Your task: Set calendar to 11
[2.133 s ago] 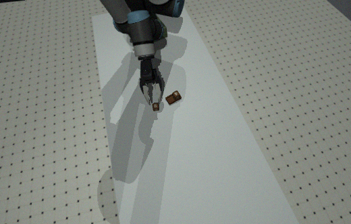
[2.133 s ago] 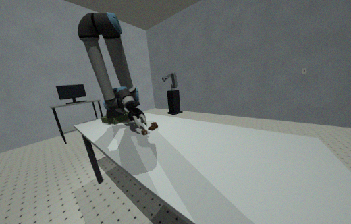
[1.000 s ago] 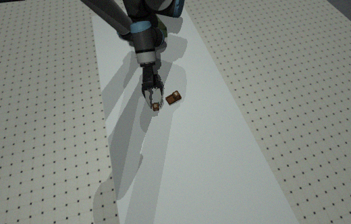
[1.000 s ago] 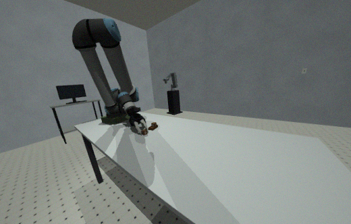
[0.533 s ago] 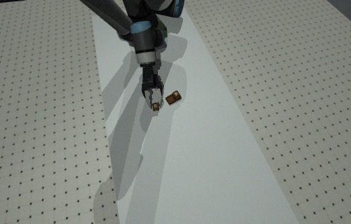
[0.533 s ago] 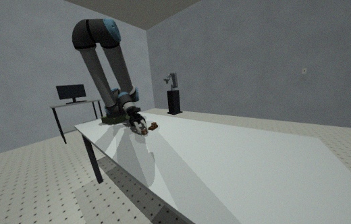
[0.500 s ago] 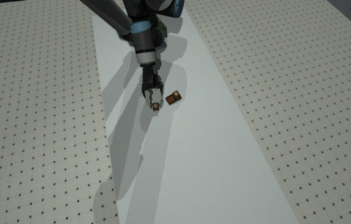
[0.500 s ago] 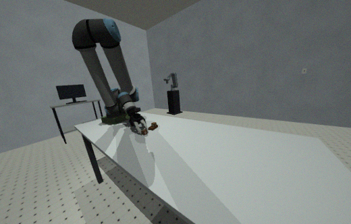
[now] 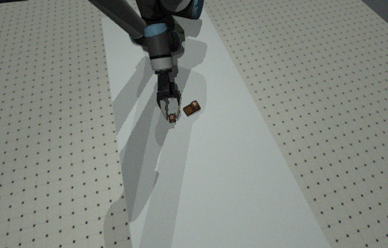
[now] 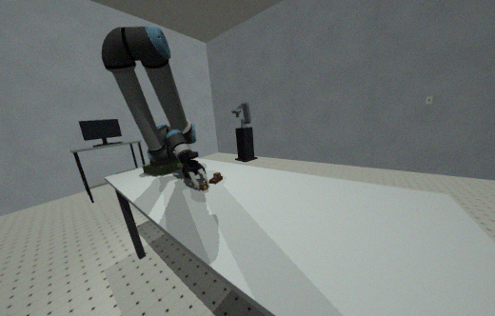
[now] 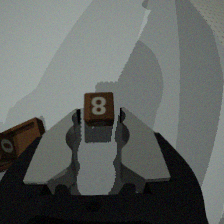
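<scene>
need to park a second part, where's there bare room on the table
Right of the tray in the top view, toward the tabletop's long edge. Crowded: between tray and gripper.

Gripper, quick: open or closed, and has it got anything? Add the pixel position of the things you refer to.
Gripper (image 9: 173, 116) (image 10: 203, 185) (image 11: 100, 109): partly open, holding nothing; the cube marked 8 (image 9: 172, 119) (image 10: 204, 187) (image 11: 99, 106) shows at its fingertips, gaps on both sides.
</scene>
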Robot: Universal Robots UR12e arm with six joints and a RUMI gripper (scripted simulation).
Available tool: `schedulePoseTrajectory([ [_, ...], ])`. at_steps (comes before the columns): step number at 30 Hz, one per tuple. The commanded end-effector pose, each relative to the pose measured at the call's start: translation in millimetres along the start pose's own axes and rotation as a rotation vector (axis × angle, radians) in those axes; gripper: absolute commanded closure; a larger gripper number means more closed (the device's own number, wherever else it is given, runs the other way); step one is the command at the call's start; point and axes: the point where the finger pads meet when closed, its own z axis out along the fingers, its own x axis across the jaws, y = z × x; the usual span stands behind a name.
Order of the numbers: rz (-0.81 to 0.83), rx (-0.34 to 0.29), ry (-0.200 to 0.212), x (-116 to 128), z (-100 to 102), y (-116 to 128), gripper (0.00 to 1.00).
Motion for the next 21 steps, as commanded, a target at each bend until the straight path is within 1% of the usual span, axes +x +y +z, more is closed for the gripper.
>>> schedulePoseTrajectory([
  [1,0.000,0.001,0.000,-0.1,-0.3,-0.2,0.72],
  [7,0.000,0.001,0.000,-0.1,-0.3,-0.2,0.72],
  [8,0.000,0.001,0.000,-0.1,-0.3,-0.2,0.90],
  [21,0.000,0.001,0.000,-0.1,-0.3,-0.2,0.90],
])
